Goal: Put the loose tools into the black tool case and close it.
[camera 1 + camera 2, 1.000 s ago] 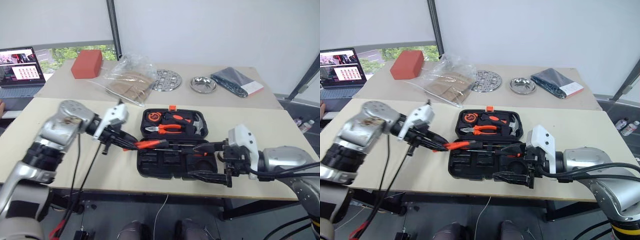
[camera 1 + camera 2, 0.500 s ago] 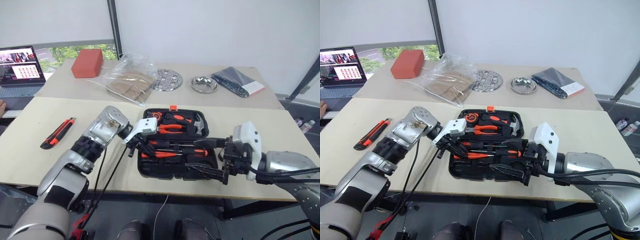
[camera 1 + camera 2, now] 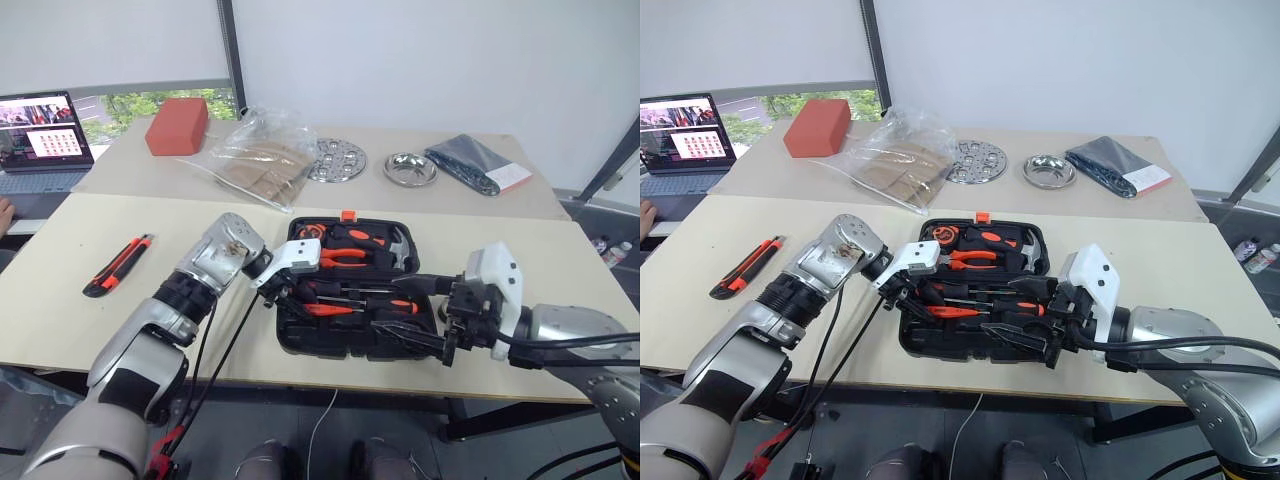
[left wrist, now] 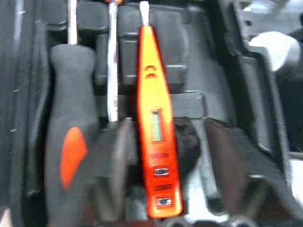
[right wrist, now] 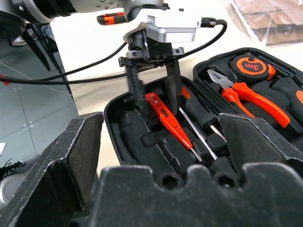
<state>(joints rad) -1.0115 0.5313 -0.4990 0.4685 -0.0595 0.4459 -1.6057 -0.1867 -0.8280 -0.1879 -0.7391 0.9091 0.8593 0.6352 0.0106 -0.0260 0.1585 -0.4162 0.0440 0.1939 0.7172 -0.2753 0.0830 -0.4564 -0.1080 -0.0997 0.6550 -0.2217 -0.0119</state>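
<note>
The black tool case (image 3: 300,342) lies open near the table's front edge. My left gripper (image 5: 157,109) hangs over the left end of its near half, open. The small orange tester screwdriver (image 4: 155,137) lies in the case between the fingers, clear of both. Beside it rest a black-and-orange-handled screwdriver (image 4: 70,142) and a thin steel shaft (image 4: 112,71). My right gripper (image 3: 415,315) stands open at the case's near right end, nothing in it. The orange-and-black utility knife (image 3: 117,265) lies on the table far to the left.
Pliers (image 3: 345,257), a tape measure (image 3: 308,232) and a hammer (image 3: 395,245) sit in the far half. Beyond the table's left edge: laptop. On the back table: red box (image 3: 177,125), plastic bag (image 3: 255,155), perforated disc (image 3: 335,160), steel bowl (image 3: 410,168), dark pouch (image 3: 475,165).
My left gripper carried the tester screwdriver right and down from beside the case into its near half, then opened, leaving the tester lying there. The right gripper stayed put.
</note>
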